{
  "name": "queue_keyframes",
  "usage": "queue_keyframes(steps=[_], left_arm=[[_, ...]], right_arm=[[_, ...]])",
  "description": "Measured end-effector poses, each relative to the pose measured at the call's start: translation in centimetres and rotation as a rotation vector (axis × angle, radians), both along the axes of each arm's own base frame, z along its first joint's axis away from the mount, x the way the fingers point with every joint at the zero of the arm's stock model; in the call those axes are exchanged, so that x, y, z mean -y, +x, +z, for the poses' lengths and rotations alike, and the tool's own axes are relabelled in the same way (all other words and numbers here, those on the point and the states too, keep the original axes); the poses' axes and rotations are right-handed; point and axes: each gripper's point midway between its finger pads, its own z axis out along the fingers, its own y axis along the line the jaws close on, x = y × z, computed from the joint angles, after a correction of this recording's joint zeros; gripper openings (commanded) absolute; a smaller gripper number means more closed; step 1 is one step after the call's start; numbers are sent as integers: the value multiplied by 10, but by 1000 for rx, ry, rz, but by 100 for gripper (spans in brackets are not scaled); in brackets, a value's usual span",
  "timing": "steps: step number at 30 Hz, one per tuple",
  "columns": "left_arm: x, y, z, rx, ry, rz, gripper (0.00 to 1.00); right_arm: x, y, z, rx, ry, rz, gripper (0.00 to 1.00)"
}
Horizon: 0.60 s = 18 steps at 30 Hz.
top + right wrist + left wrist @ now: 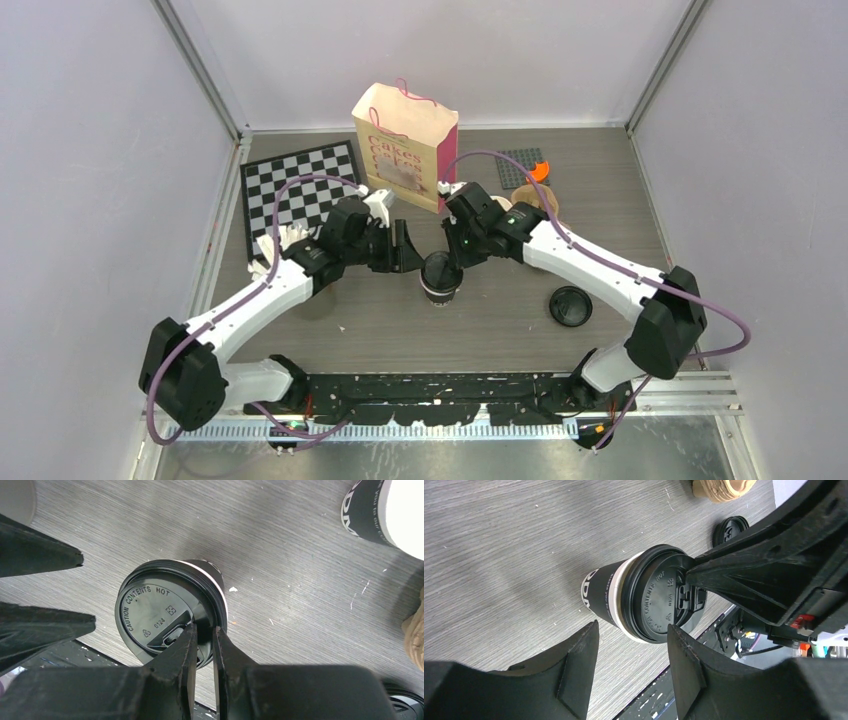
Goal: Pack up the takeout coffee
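Lid (150, 611): "CAUTION CONTENTS HOT", "0124"; bag (405, 150): "Cakes".

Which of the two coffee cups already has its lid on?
The coffee cup under the right gripper wears a black lid; the other cup shows its open white inside.

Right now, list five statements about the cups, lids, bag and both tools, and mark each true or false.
1. The centre cup wears a lid. True.
2. The left tool is clamped on that cup. False: its jaws stand open, clear of it.
3. The right tool pinches the lid's rim. True.
4. The loose lid covers the other cup. False: it lies on the table; that cup is open.
5. The paper bag lies flat. False: it stands upright.
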Motion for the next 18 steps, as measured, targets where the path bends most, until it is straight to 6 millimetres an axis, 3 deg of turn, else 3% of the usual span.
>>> queue_keyframes(steps=[18], left_arm=[[9, 6, -19, -53, 5, -9, 52]], right_arm=[[-2, 0, -23, -128, -4, 20, 16]])
